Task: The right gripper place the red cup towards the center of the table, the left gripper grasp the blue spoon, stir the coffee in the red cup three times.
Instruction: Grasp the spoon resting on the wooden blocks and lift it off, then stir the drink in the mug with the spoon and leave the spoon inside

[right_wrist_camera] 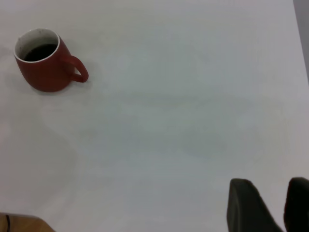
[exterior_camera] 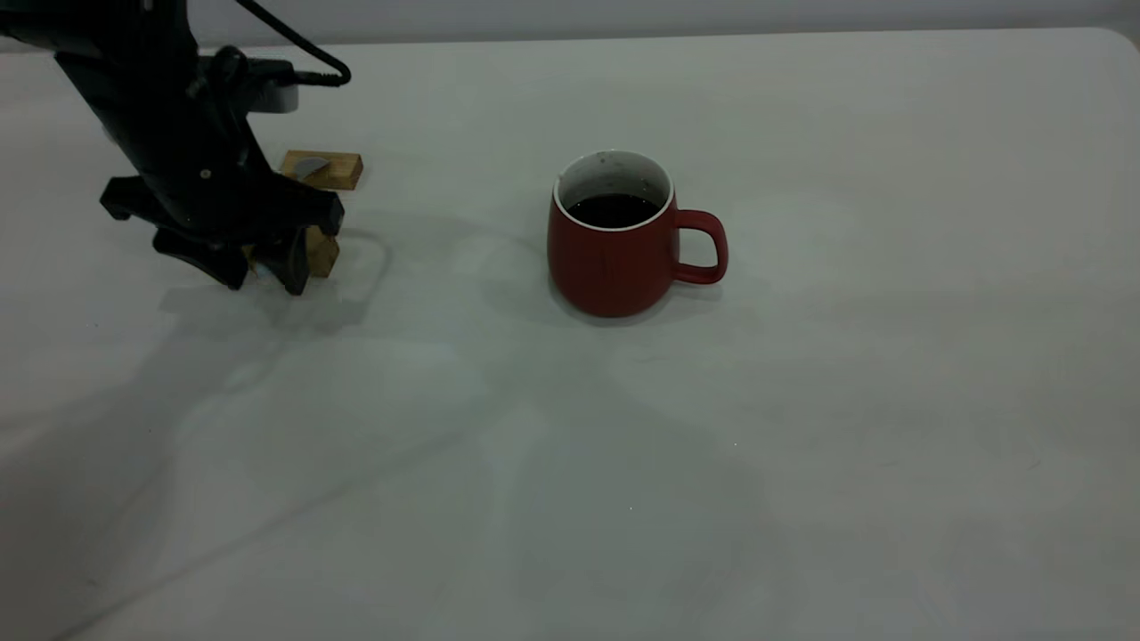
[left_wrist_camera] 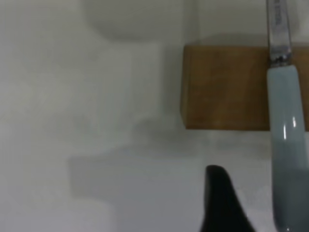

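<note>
The red cup (exterior_camera: 614, 254) stands upright near the middle of the table (exterior_camera: 802, 401), handle toward the right, with dark coffee (exterior_camera: 613, 210) inside. The right wrist view shows the cup (right_wrist_camera: 46, 72) far from my right gripper (right_wrist_camera: 270, 186), which is partly shut and holds nothing. The blue spoon (exterior_camera: 310, 166) lies across two wooden blocks at the far left. My left gripper (exterior_camera: 264, 276) hangs over the nearer block, open, its fingers on either side of the handle. In the left wrist view the pale handle (left_wrist_camera: 288, 140) runs beside one black finger (left_wrist_camera: 223, 203); the other finger is out of frame.
The far wooden block (exterior_camera: 334, 171) carries the spoon's bowl; the near block (exterior_camera: 321, 251) is partly hidden by the left gripper. The left wrist view shows that block (left_wrist_camera: 222, 87) close up. The table's rounded corner (exterior_camera: 1118, 36) is at the far right.
</note>
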